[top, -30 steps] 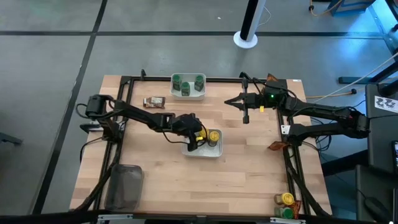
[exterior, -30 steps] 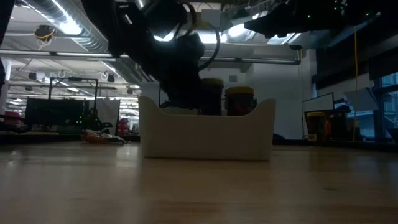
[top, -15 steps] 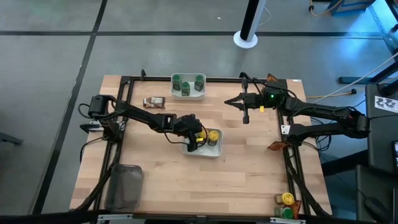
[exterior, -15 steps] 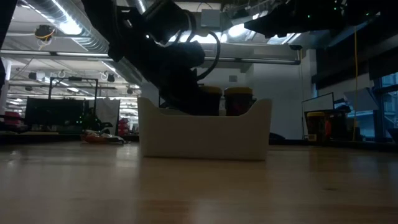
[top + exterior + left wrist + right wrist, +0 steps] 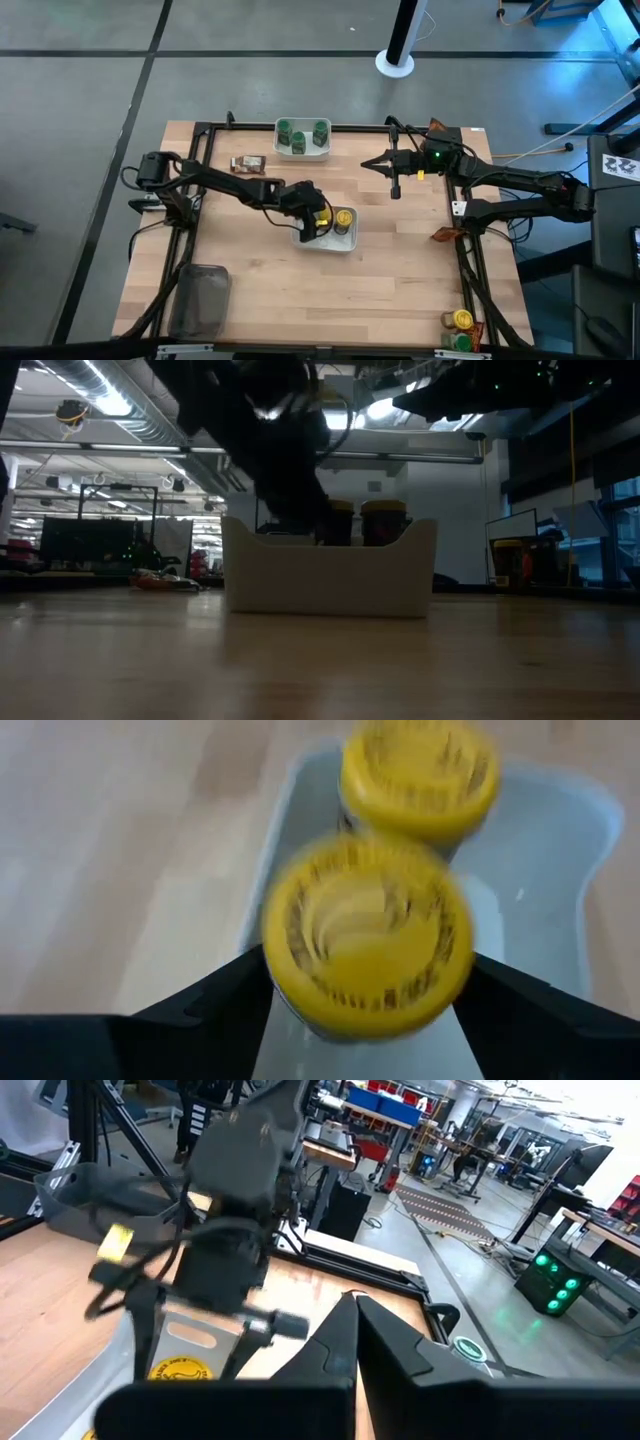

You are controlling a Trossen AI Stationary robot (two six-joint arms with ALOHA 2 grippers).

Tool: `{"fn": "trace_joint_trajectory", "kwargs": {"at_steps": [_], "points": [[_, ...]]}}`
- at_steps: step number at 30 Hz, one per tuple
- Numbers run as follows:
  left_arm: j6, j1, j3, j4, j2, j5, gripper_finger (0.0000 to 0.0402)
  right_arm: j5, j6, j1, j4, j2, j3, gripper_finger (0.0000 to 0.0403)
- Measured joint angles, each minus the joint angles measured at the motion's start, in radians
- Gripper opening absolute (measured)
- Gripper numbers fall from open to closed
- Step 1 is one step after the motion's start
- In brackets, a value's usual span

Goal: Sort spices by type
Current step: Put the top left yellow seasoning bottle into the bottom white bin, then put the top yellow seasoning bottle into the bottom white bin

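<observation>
High view: my left gripper is over the white rectangular bowl near the middle of the light wooden table, beside a small jar with a yellow cap that stands upright in that bowl. A second white rectangular bowl at the far edge holds three small green-capped jars, caps up. A flat brown packet lies left of it, long axis across the table. More spice items sit at the near right corner, partly cut off. A clear grey tray rests at the near left. My right gripper waits above the far right of the table, fingers together.

Low view: the left arm hides much of the bowl's contents; two jar tops show above the rim.

Left wrist view: my fingers are opening around a yellow-capped jar, cap towards the camera, axis upright, over the bowl's end. Its body is hidden beneath the cap and the picture is smeared. The other jar stands just beyond.

Right wrist view: my closed fingers point at the left arm; the bowl is mostly hidden.
</observation>
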Motion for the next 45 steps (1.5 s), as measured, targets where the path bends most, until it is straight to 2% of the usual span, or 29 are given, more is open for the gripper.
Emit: {"fn": "trace_joint_trajectory", "kwargs": {"at_steps": [5,12,19,21,27,32,37,41,45], "points": [[0.028,0.007,0.025,-0.092,-0.076,-0.002,0.0276,0.000,0.000,0.000,-0.001,0.000,0.000,0.0010],[0.097,0.014,0.025,-0.107,-0.191,-0.033,0.0276,0.000,0.000,0.000,0.000,0.000,0.000,0.0010],[0.035,0.027,0.025,-0.108,-0.291,-0.056,0.0276,0.000,0.000,0.000,-0.004,0.000,0.000,0.0010],[0.081,0.028,0.025,-0.090,-0.305,-0.058,0.0276,0.000,0.000,0.000,-0.007,0.000,0.000,0.0010],[0.091,0.040,0.028,-0.118,-0.330,-0.144,0.0277,0.002,0.000,0.000,-0.013,0.000,0.000,0.0010],[0.098,0.060,0.028,-0.175,-0.332,-0.196,0.0277,0.058,0.000,0.000,-0.016,0.000,0.000,0.0010],[0.125,0.105,0.028,-0.232,-0.332,-0.279,0.0277,0.203,-0.001,0.000,-0.023,0.000,0.000,0.0010],[0.216,0.141,0.028,-0.234,-0.332,-0.282,0.0277,0.452,-0.011,0.000,-0.059,0.000,0.000,0.0020],[0.321,0.181,0.010,-0.189,-0.332,-0.276,0.0277,0.678,-0.070,0.000,-0.104,0.000,0.000,0.0071]]}}
